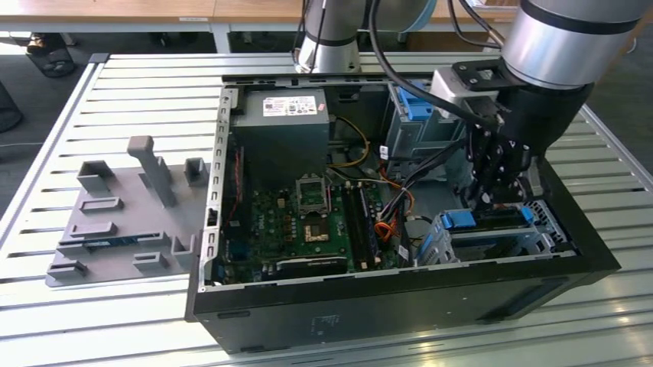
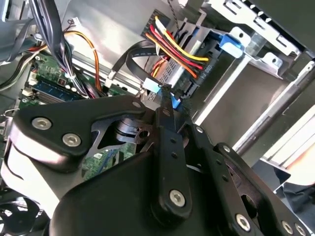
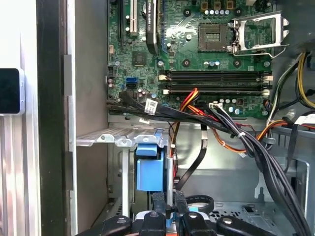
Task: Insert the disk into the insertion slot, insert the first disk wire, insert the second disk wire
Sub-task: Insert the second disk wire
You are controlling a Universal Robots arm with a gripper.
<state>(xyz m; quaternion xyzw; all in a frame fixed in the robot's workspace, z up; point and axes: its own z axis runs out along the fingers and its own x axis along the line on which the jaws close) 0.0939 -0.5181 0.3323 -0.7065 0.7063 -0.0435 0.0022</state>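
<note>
The gripper point(image 1: 500, 205) is pinching a small blue connector point(image 3: 169, 219) just above the blue-framed disk point(image 1: 507, 223) sitting in the grey perforated insertion slot point(image 1: 531, 243).

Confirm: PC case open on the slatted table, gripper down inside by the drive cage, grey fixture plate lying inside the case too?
Not quite. The grey fixture plate lies outside the PC case, on the slatted table at the exterior view's left. The gripper is down by the drive cage, as you say.
</note>
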